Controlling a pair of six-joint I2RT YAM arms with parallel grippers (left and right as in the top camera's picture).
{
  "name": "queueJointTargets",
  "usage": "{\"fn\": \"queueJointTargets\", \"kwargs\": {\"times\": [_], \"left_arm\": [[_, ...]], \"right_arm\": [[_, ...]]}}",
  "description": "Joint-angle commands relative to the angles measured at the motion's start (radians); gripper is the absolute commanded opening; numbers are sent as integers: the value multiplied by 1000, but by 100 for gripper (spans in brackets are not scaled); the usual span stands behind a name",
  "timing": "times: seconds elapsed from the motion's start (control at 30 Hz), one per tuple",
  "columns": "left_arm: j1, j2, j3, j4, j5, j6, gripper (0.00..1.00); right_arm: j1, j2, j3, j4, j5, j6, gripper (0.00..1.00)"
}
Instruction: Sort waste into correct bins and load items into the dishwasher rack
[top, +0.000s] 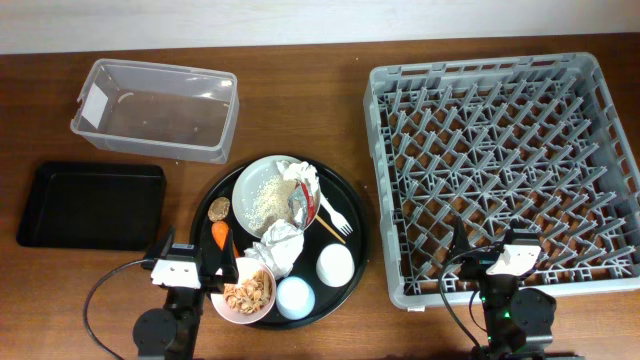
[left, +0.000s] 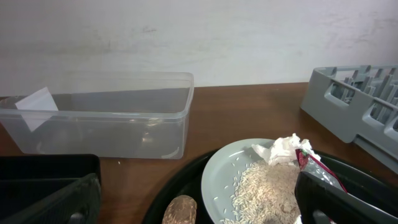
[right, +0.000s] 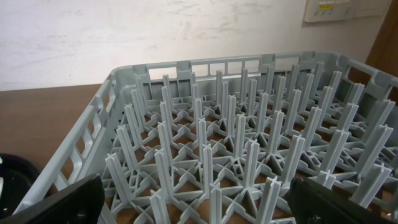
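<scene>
Waste and dishes share one round black tray directly ahead of the left jaws, which are spread wide and hold nothing. On it, one white plate ahead and to their right carries loose rice, one crumpled tissue, a piece of foil and a red wrapper. A second tissue lies nearer. One carrot piece sits between the spread fingers, with one brown lump just beyond it. One pink bowl of pasta is close to their right, and two cups, pale blue and white, stand further right. One fork and one wooden stick lie side by side past the cups.

There are two bins on the wooden surface, a black rectangular tray to the left of those jaws and a clear tub well ahead of them. The layout seems to give that arm the sorting. The right jaws, also spread and empty, hang over the near edge of the single grey rack, which holds no items yet. They appear placed for loading.
</scene>
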Motion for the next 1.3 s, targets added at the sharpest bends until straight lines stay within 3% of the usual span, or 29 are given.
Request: {"fn": "queueJointTargets", "kwargs": {"times": [0.0, 0.7, 0.8, 0.93, 1.1, 1.27], "left_arm": [[-4, -6, -7, 4, 22, 14, 99], [-4, -6, -7, 4, 22, 14, 99], [-4, -3, 21, -56, 22, 9, 99], [-4, 58, 162, -272, -1, -2, 99], [-4, 280, 403, -497, -5, -9, 99], [-4, 489, 586, -658, 0, -9, 99]], "right_arm": [[-7, -7, -9, -3, -6, -7, 98], [-6, -7, -9, 2, -55, -6, 98], [-6, 8, 53, -69, -59, 73, 98], [-6, 150, 256, -249, -74, 73, 98], [-5, 596, 742, -595, -113, 72, 99], [-5, 925, 1118, -962, -130, 69, 98]]}}
